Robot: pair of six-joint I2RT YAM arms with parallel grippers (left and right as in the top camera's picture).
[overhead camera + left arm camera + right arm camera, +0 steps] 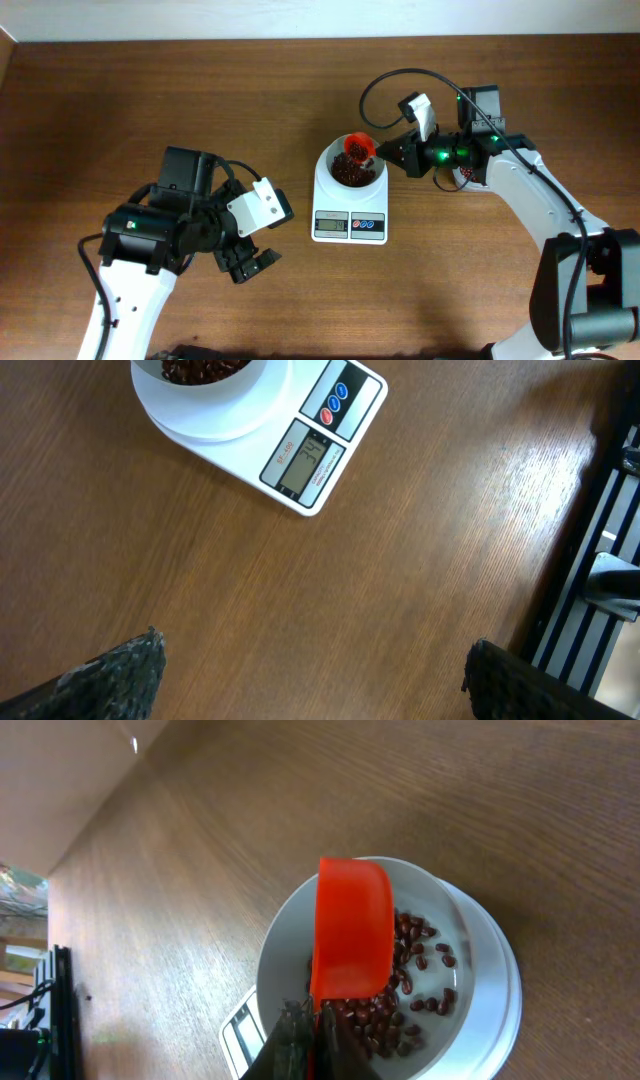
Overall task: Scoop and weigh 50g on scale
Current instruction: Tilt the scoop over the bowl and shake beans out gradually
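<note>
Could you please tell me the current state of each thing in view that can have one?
scale: flat on the table, display on, reading 34.
bowl: upright on the scale, partly filled.
beans: lying in the bowl.
red scoop: gripped at its handle end, over the bowl.
left claw: open, holding nothing.
right claw: shut on the red scoop.

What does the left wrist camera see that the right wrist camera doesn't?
Only the left wrist view shows the blue and red buttons and the left gripper, open and empty. Only the right wrist view shows the red scoop, pinched by the right gripper, over the bowl. Both show the bowl, beans, scale and wooden table.
</note>
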